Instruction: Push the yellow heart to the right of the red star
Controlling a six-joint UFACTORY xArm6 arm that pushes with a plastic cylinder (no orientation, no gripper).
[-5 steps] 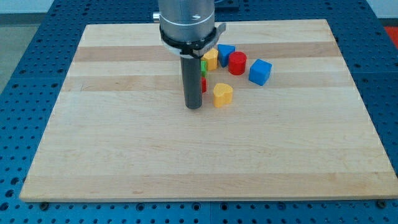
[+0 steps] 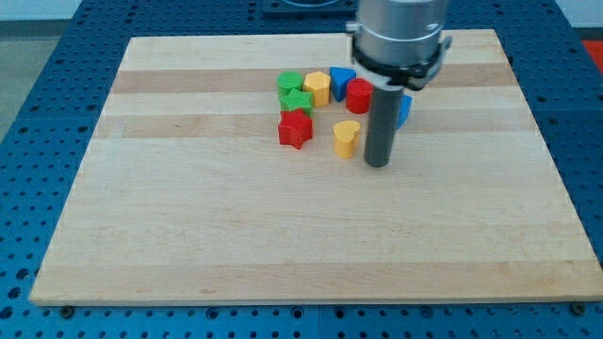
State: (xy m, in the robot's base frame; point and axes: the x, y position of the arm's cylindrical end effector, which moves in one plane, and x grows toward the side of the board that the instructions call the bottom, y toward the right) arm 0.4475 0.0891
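Observation:
The yellow heart [image 2: 347,137] lies on the wooden board [image 2: 188,226], a short gap to the view's right of the red star [image 2: 295,128]. My tip [image 2: 378,164] rests on the board just to the right of the yellow heart, close beside it. I cannot tell whether the rod touches the heart.
Above the red star sit two green blocks [image 2: 293,91], a yellow block [image 2: 317,88], a blue block [image 2: 341,81] and a red cylinder [image 2: 359,95]. Another blue block [image 2: 404,109] is mostly hidden behind the rod.
My tip moved from the left of the yellow heart to its right side. The heart shifted slightly to the right. The red star and green blocks are now uncovered.

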